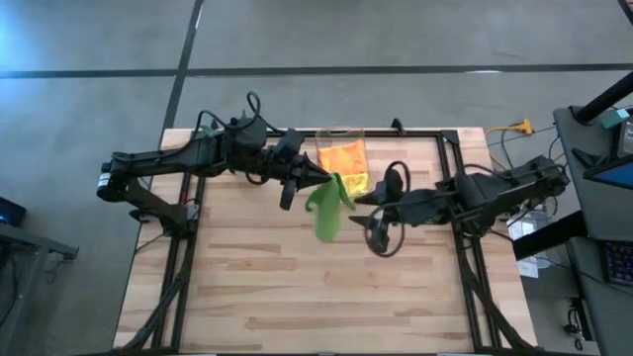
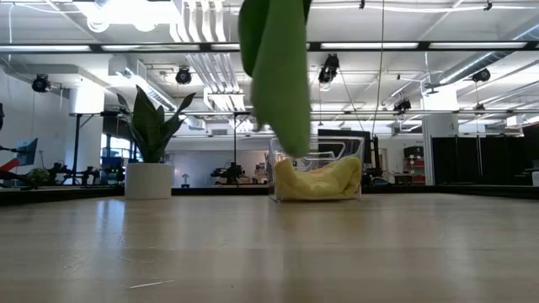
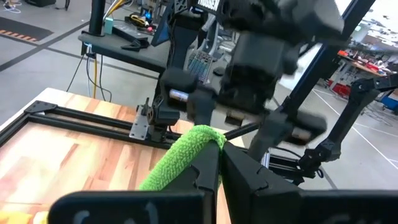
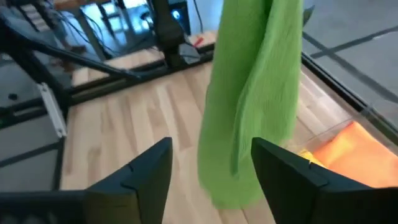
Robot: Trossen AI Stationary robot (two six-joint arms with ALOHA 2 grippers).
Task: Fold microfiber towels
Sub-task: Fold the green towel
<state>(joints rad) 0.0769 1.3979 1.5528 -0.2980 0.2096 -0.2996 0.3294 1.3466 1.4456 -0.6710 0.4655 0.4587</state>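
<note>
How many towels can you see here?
3. A green towel hangs from the left gripper above the table. An orange towel and a yellow towel lie in the bin; more may be hidden underneath.

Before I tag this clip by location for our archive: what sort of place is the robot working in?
Probably a large open robotics lab or workshop: exposed ceiling ducts, benches with equipment beyond the wooden table, and polished concrete floor.
</note>
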